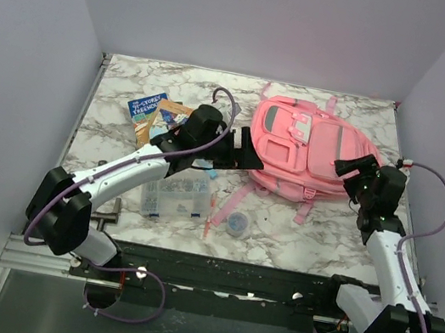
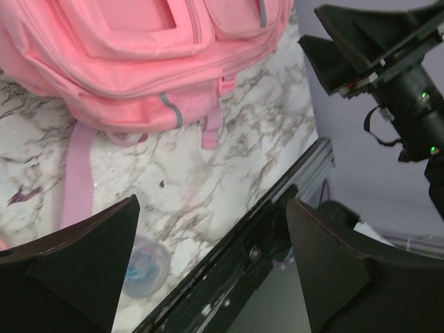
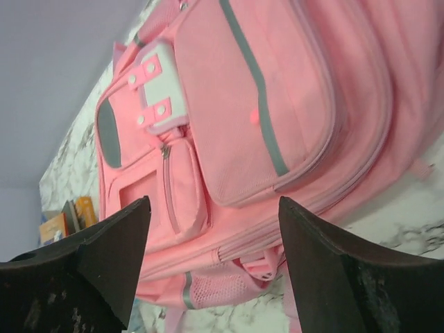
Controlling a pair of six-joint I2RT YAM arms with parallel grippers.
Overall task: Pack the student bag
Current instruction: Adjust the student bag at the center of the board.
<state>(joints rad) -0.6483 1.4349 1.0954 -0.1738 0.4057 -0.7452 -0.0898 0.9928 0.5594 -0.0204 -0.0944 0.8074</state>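
In the top view the student bag point(image 1: 307, 151) lies flat on the marble counter point(image 1: 315, 230), front side up, in the upper part of the frame, a little right of centre. The left tool point(image 1: 244, 150) sits at the bag's left edge, just beside it or touching; this view does not settle which. The right tool point(image 1: 348, 166) sits at the bag's right edge, pointing toward it, so the bag lies between the two tools.

The left wrist view settles the doubt. There the bag fills the upper left of the frame, apart from the fingers point(image 2: 76, 270), which stand wide apart at the bottom with bare counter between them. A pink strap point(image 2: 75, 173) trails from the bag toward the lower left, and a small round container point(image 2: 146, 272) with something blue inside lies just beside one finger.

In the right wrist view that tool's fingers point(image 3: 90, 270) also stand apart at the bottom, with the bag filling nearly the whole frame beyond them. Its white-pink clasp point(image 3: 161, 97) and a grey strip point(image 3: 257, 83) show plainly. Some books point(image 3: 66, 218) peek in at the left edge.

Only the top view shows the clear compartment box point(image 1: 174, 197) under the left arm, lower left of centre, and a thin pink stick point(image 1: 212, 216) beside the round container.
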